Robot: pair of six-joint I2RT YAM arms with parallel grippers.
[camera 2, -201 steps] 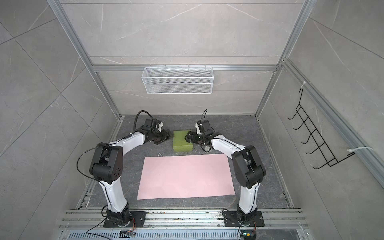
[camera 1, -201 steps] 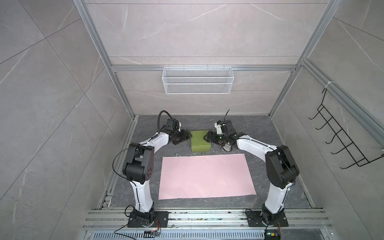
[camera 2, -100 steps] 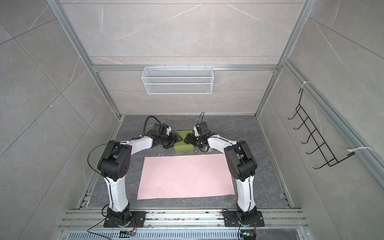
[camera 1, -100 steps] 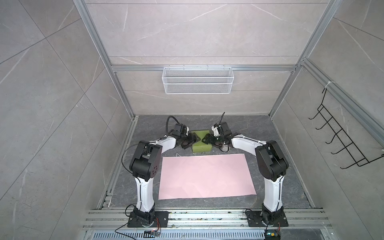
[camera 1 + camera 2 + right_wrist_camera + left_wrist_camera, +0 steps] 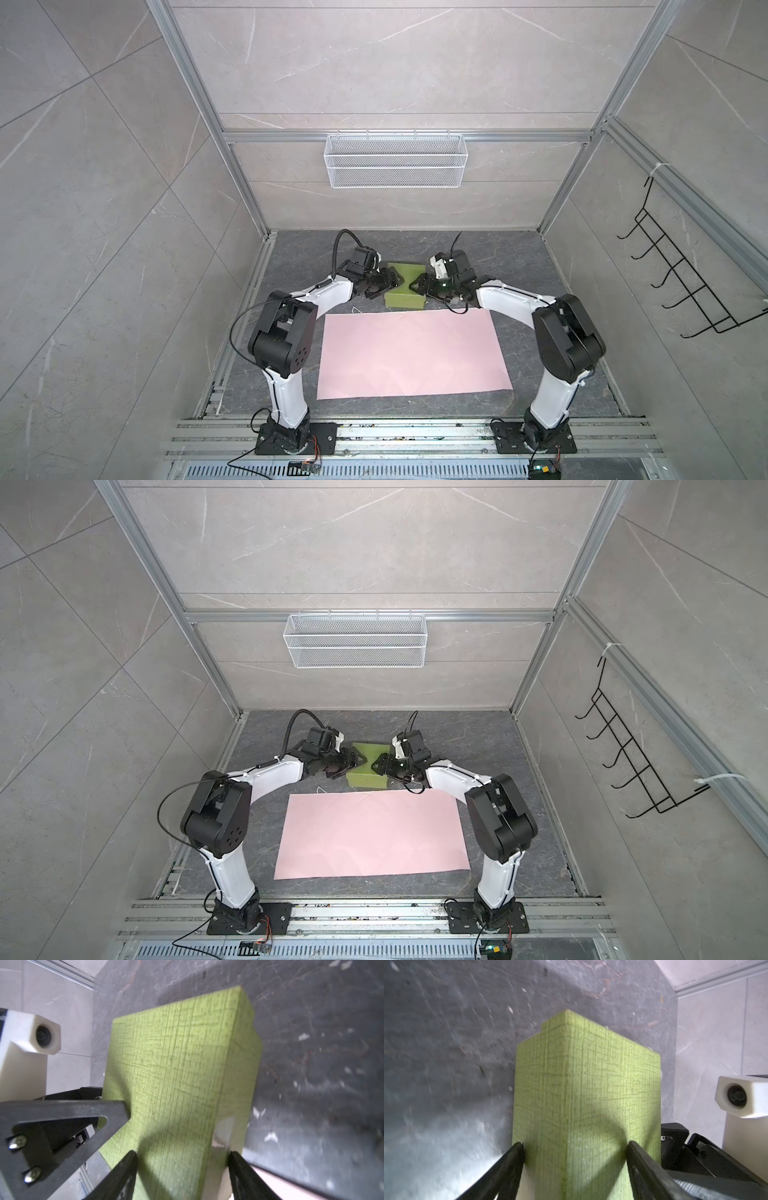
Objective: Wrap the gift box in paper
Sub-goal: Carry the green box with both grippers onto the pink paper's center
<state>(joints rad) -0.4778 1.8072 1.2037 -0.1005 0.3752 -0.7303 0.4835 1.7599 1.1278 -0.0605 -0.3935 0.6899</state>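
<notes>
Work cell: enclosed by grey marble-look tile walls [image 5: 83,208] and an aluminium frame [image 5: 291,136]. A white wire basket [image 5: 395,160] is hung on the back wall and a black hook rack [image 5: 681,278] on the right-hand wall. The tabletop [image 5: 519,266] is a dark grey, stone-patterned slab, seen scuffed and flecked with pale specks in both wrist views. Slotted aluminium rails [image 5: 415,432], on which the two arm bases are mounted, are run along its near edge. The paper [image 5: 411,357] is laid flat on the near half of the tabletop between the arms, pink face up, with faint creases. The gift box [image 5: 405,300] is found just beyond the paper's far edge, near the middle of the tabletop's width, between the two end effectors; whether it rests on the surface cannot be told. The left end effector [image 5: 575,1145] is placed at the box's left side, its fingers spread with a box edge between them and the tips against the green faces. The right end effector [image 5: 181,1153] is set likewise at the right side. Whether either is pinching firmly cannot be told.
</notes>
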